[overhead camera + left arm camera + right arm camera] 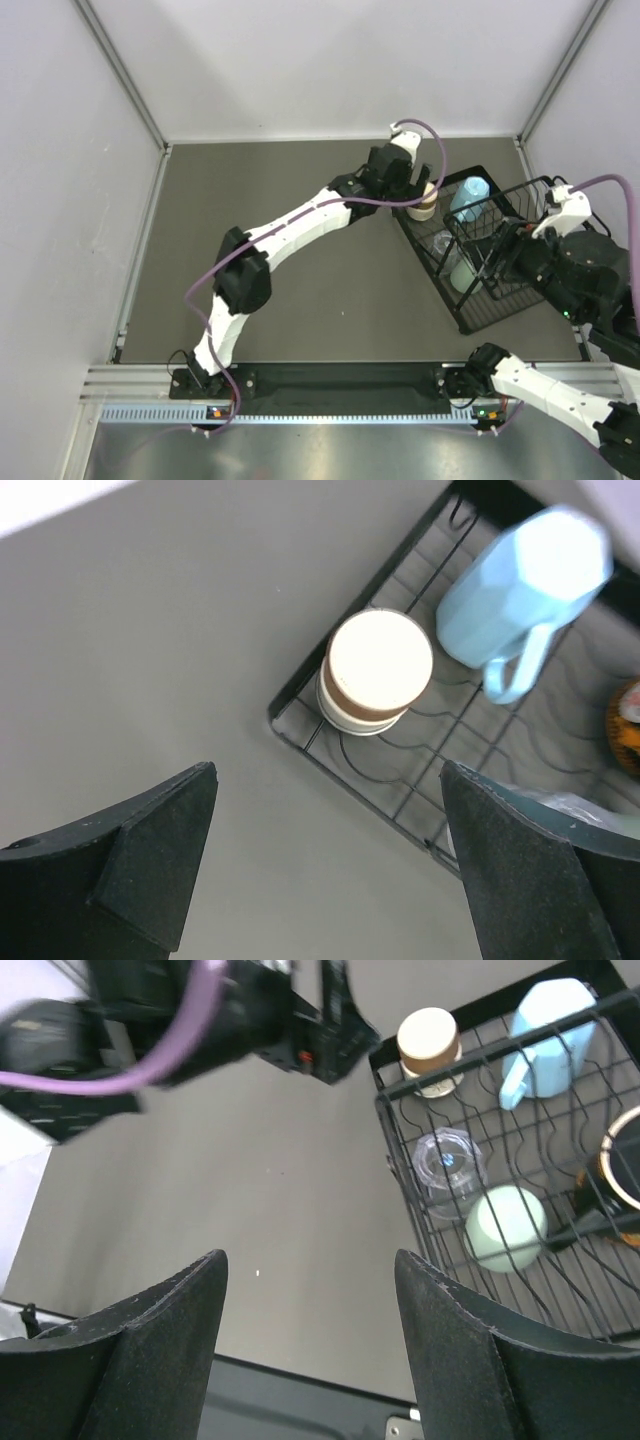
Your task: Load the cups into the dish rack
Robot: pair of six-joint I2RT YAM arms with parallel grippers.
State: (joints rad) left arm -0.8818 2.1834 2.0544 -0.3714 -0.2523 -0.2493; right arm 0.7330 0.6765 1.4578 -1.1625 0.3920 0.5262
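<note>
Dish rack (pixel 395 562) holds light blue mug (pixel 520 580), cream-bottomed cup (pixel 378 670), clear ribbed cup (pixel 448 1165), mint tumbler (pixel 505 1228). Grey table (pixel 150 630), white walls (pixel 330 60). Left gripper (pixel 325 870), right gripper (pixel 310 1350) spread wide, empty.

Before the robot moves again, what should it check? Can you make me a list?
1. Left gripper open and empty: ok.
2. Right gripper open and empty: ok.
3. Cream cup upside down in the corner of the rack, not between the left fingers: ok.
4. Blue mug, clear cup and green cup inside the rack: ok.
5. Dark mug sitting steady: cannot tell, the picture's edge cuts it off.
</note>
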